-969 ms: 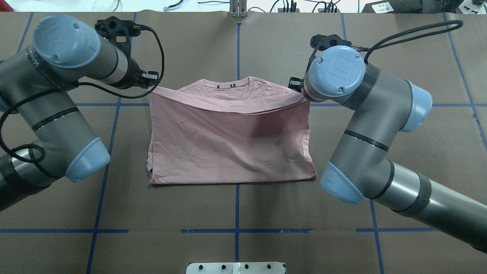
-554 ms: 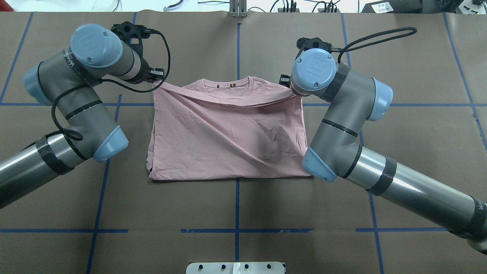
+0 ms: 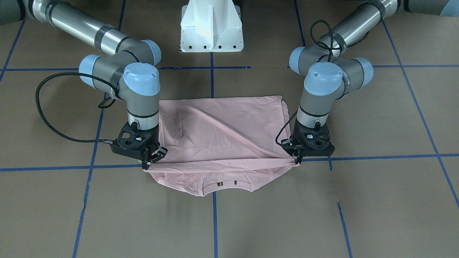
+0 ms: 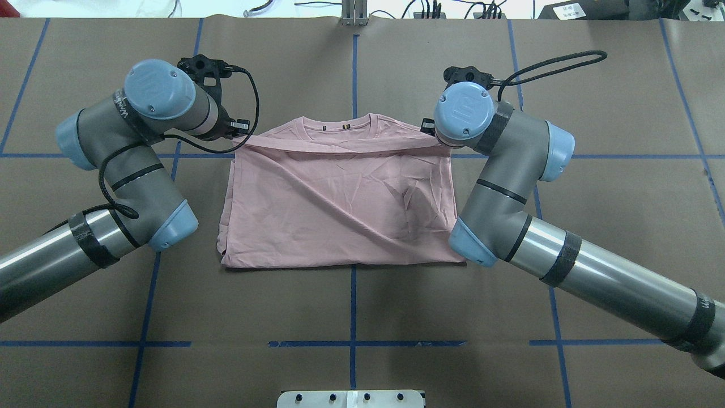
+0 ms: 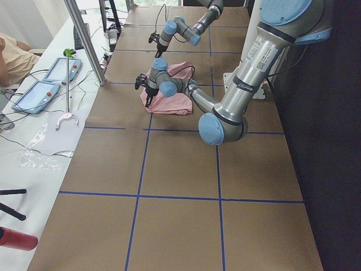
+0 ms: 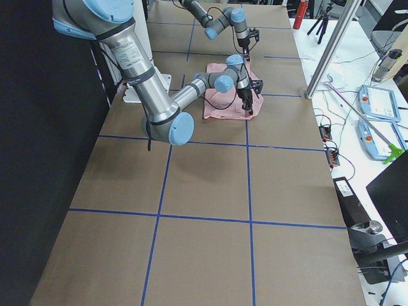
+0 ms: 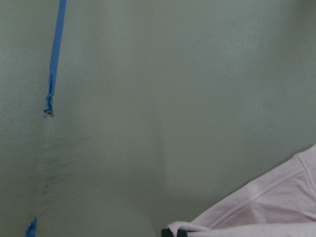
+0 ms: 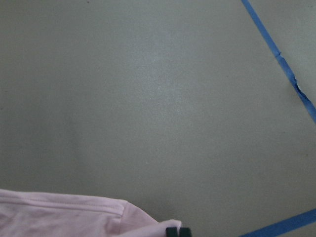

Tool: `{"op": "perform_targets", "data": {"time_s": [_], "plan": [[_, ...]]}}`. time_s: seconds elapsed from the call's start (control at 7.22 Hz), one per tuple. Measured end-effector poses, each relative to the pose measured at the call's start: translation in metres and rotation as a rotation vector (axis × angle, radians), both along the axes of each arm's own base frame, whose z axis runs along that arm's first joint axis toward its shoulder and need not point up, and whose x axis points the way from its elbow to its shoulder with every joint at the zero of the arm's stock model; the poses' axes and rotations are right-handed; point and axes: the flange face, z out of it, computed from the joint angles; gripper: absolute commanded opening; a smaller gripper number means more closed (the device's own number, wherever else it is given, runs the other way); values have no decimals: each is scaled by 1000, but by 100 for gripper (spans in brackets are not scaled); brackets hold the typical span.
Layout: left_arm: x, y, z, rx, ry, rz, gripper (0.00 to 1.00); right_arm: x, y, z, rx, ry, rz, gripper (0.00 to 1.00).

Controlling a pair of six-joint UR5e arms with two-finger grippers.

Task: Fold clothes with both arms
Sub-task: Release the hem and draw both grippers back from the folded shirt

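The pale pink T-shirt (image 4: 340, 204) lies plain side up on the brown table, folded in half, its far hem edge pulled taut just short of the collar (image 4: 340, 126). My left gripper (image 4: 242, 133) is shut on the hem's left corner, and in the front-facing view it appears as the left gripper (image 3: 297, 160) on the right side. My right gripper (image 4: 429, 127) is shut on the other corner, shown as the right gripper (image 3: 147, 163) across the table. Both wrist views show pinched pink cloth (image 7: 256, 207) (image 8: 74, 215) just above the tabletop. No print shows.
The white pedestal base (image 3: 211, 28) stands at the robot's side of the table. Blue tape lines (image 4: 353, 68) grid the brown surface. Beyond the far edge sit cables, a metal post (image 5: 84, 39), tablets (image 5: 34, 93) on a side bench and a person's arm (image 5: 14, 56).
Both arms have come lower and drawn inward with the hem corners. The raised, sagging hem edge now runs straight and taut near the collar, and the folded layer lies flatter.
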Motion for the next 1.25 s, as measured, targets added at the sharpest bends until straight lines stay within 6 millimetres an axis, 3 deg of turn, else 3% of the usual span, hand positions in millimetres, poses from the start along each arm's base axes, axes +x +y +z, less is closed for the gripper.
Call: {"op": "perform_targets", "data": {"time_s": [0.14, 0.28, 0.55, 0.83, 0.97, 1.11, 1.25], "plan": [[2, 2, 1, -1, -1, 3, 0, 0, 0, 1, -1, 2, -2, 4], [2, 2, 2, -1, -1, 4, 99, -1, 0, 1, 0, 3, -4, 99], [0, 2, 1, 21, -5, 20, 100, -1, -1, 1, 27, 21, -39, 100], [-11, 10, -11, 91, 9, 58, 100, 11, -7, -7, 82, 2, -123, 100], [-23, 26, -13, 110, 28, 66, 100, 27, -8, -6, 97, -18, -184, 100], [-33, 56, -10, 109, 54, 74, 100, 44, -4, -4, 114, -32, -225, 100], [-38, 100, -2, 84, 96, 80, 81, 55, 2, -6, 127, -43, -242, 100]]}}
